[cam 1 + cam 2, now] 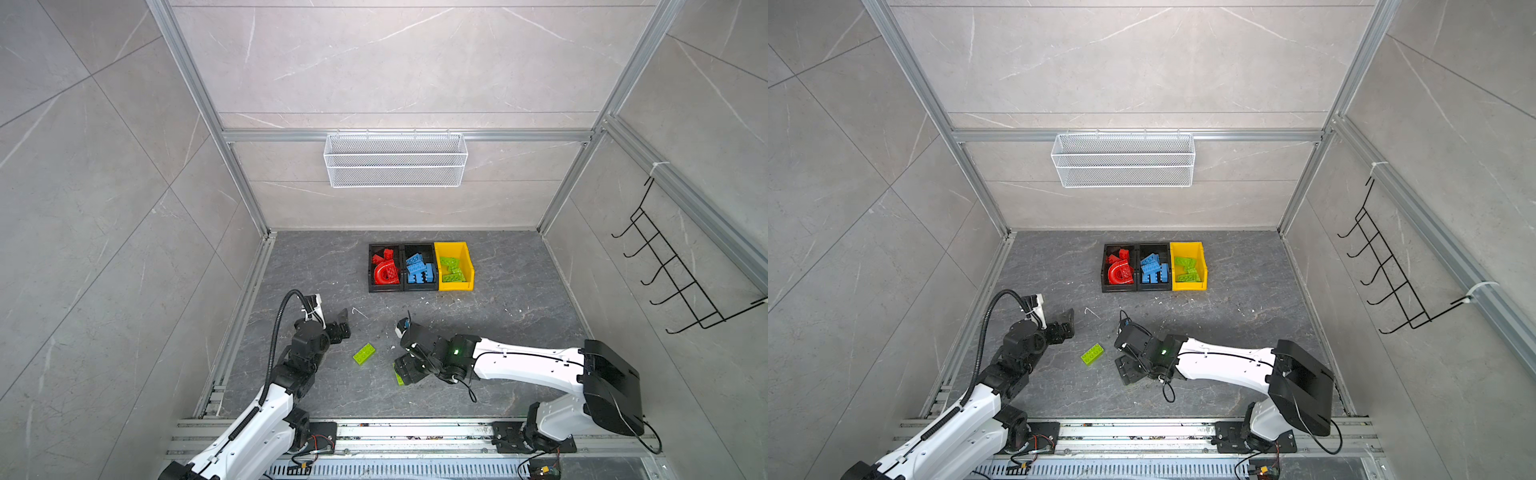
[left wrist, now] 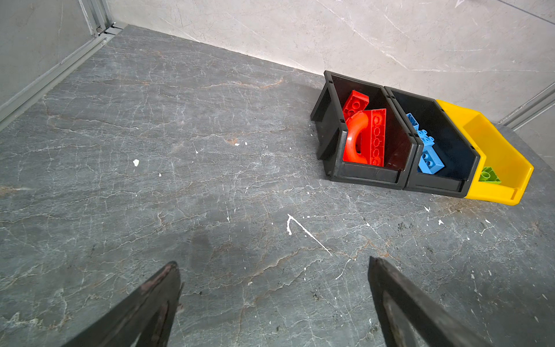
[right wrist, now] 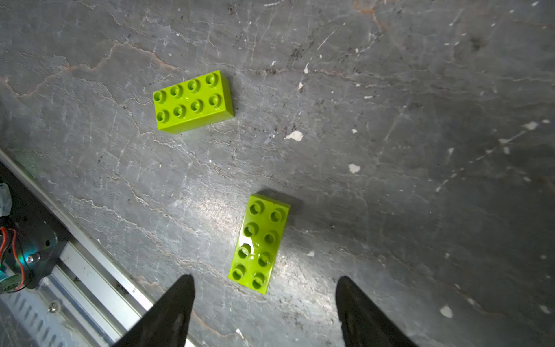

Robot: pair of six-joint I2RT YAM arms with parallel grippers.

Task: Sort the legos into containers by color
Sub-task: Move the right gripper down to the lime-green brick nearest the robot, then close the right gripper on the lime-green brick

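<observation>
Right gripper [image 3: 264, 281] is hovering open and empty over the table [image 3: 420, 150], a green brick [image 3: 259, 243] lying just ahead of it; likely light, stiff, slick, best pinched across its long sides.

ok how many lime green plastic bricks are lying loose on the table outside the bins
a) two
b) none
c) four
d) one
a: the right wrist view shows one lime green studded plastic brick and a second lime green brick lying apart on the grey stone-look table, neither in a bin.
</observation>
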